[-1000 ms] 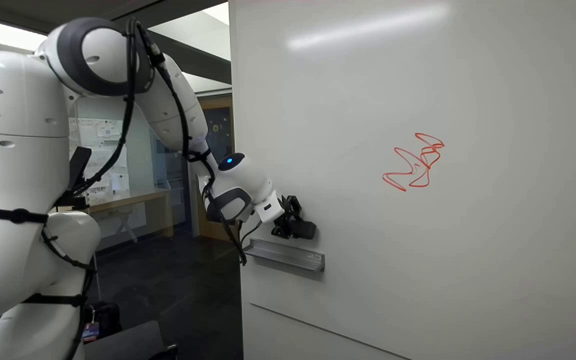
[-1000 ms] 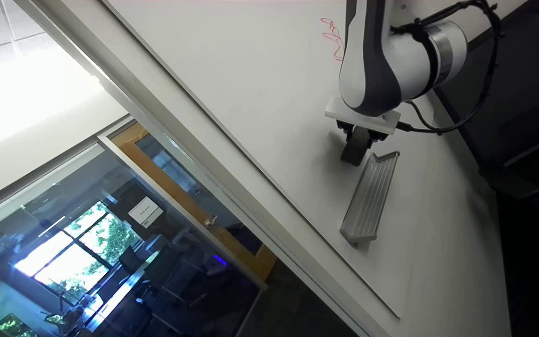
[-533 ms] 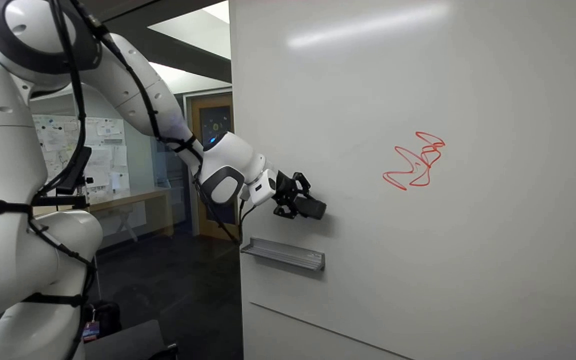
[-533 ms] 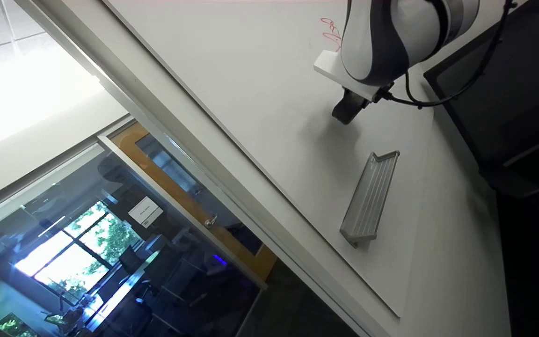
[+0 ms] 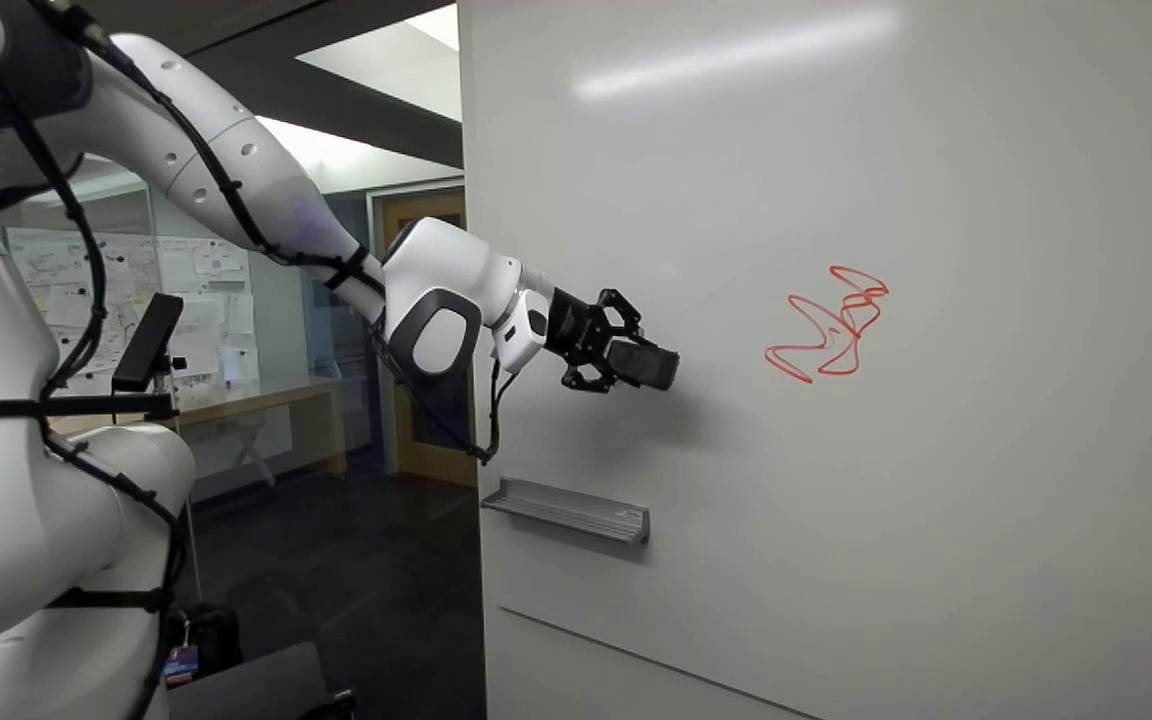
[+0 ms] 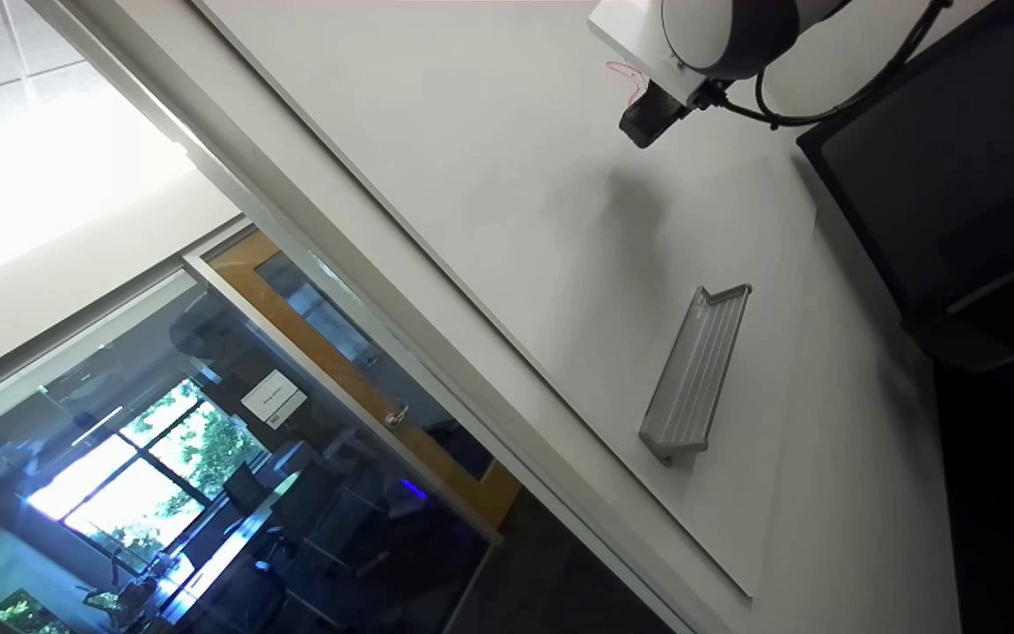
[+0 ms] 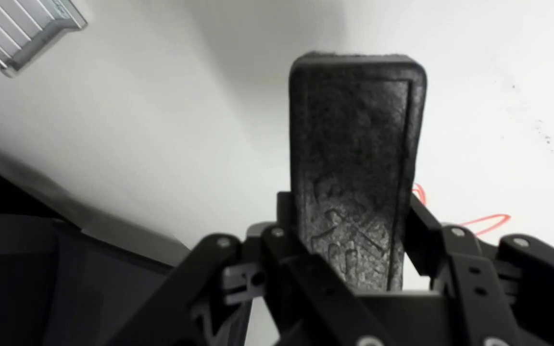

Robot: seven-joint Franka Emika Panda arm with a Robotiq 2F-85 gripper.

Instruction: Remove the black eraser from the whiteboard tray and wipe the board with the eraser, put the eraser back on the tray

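End effector grips black eraser by its long sides w/ free end jutting fwd, whiteboard tray below it; prob lt, semi-stiff, soft-faced, so side hold nr mid-length rec'd.

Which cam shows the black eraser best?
The wrist view: the black eraser looms large there, one broad face and its surface markings visible, the gripper clamped on its lower part. Both exterior views show it only as a small dark block in the gripper.
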